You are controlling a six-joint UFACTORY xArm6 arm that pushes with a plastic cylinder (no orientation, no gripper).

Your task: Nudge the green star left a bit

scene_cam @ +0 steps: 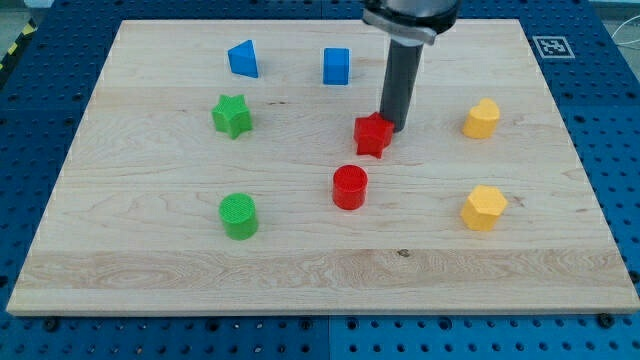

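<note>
The green star (231, 115) sits on the wooden board (150, 250) at the view's upper left. My tip (392, 126) is well to the star's right, touching the upper right side of a red block (373, 134) of unclear shape. A red cylinder (350, 187) lies just below that red block. A green cylinder (239, 216) lies below the green star.
A blue block (243, 59) and a blue cube (336, 66) sit near the view's top, above and right of the star. Two yellow blocks are on the view's right, one upper (481, 118) and one lower (484, 207).
</note>
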